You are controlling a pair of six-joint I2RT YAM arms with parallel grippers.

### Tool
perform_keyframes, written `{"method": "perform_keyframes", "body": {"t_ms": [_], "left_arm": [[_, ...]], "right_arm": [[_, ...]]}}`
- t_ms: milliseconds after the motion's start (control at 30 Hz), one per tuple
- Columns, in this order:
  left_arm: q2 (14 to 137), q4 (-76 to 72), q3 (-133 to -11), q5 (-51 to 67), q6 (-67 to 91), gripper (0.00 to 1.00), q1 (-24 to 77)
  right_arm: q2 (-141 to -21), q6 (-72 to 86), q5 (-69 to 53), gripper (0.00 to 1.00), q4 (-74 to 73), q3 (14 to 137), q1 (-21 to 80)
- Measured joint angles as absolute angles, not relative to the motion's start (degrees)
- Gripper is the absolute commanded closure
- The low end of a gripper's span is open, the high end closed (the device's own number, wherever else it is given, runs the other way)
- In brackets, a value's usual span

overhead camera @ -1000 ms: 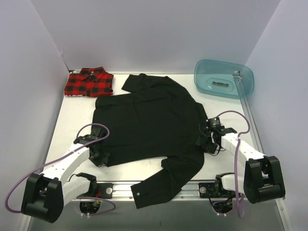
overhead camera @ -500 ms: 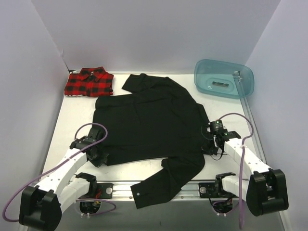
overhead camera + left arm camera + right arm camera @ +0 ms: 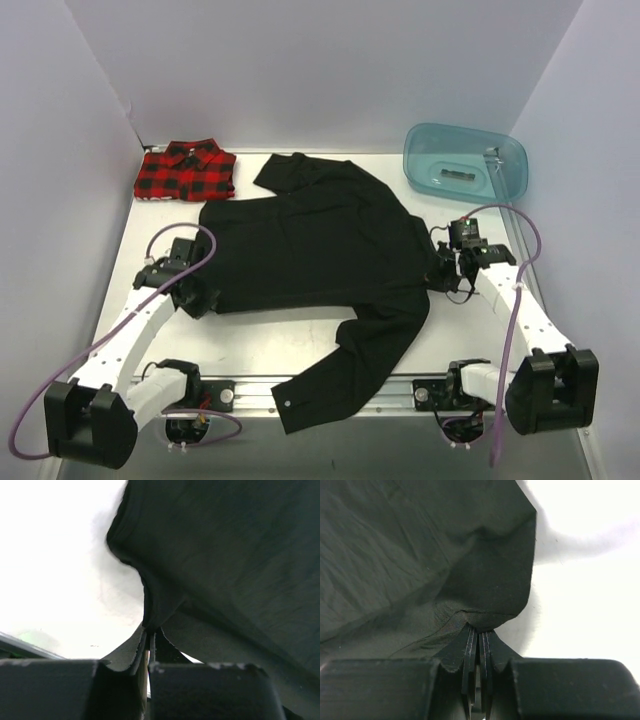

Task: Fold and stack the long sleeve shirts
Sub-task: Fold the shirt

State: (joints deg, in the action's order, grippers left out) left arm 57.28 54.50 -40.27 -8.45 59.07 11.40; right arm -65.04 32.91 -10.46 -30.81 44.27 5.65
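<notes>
Cloth vs plastic, mostly matt finish.
Black shirt [image 3: 310, 240]: matt woven cloth w/ fine weave, soft creases. Plaid shirt [image 3: 186, 172]: matt red/blk check cloth. Tub [image 3: 420, 150]: translucent teal plastic, glossy. Table [image 3: 260, 335]: smooth white, slight sheen. Right gripper [image 3: 478, 640]: matt blk, hard-plastic look.

Two shirts are counted: one black shirt [image 3: 310, 240] and one folded red-and-black plaid shirt [image 3: 186, 173], lying beyond the black shirt's far hem corner. One teal tub [image 3: 465, 165] is counted beyond its right shoulder. Two grippers are counted: the left gripper [image 3: 193, 297] at its left hem corner, the right gripper [image 3: 440, 274] at its right edge.
</notes>
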Motion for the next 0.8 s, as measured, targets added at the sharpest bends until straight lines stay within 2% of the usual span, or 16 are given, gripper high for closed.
{"method": "perform_keyframes", "body": {"t_ms": [233,567,633,700,800], "left_arm": [[62.8,52.6,-47.8,-10.2,55.1,1.00,10.3],[73.3,47.5,-48.4,-10.3,53.3,0.96,8.4],[74.7,46.8,-48.4,-10.2,53.3,0.93,8.1],[75.5,46.3,-48.4,-10.3,53.1,0.85,8.0],[75.7,45.6,-48.4,-10.3,52.9,0.75,7.5]], "right_arm": [[-71.8,32.9,-10.6,1.00,-30.2,49.6,5.7],[-83.3,32.9,-11.0,0.97,-26.1,53.1,5.7],[-84.8,32.9,-10.9,0.96,-25.9,53.8,5.8],[-86.5,32.9,-10.8,0.89,-25.5,54.7,6.2],[-88.5,32.8,-10.2,0.85,-25.2,56.6,6.9]]}}
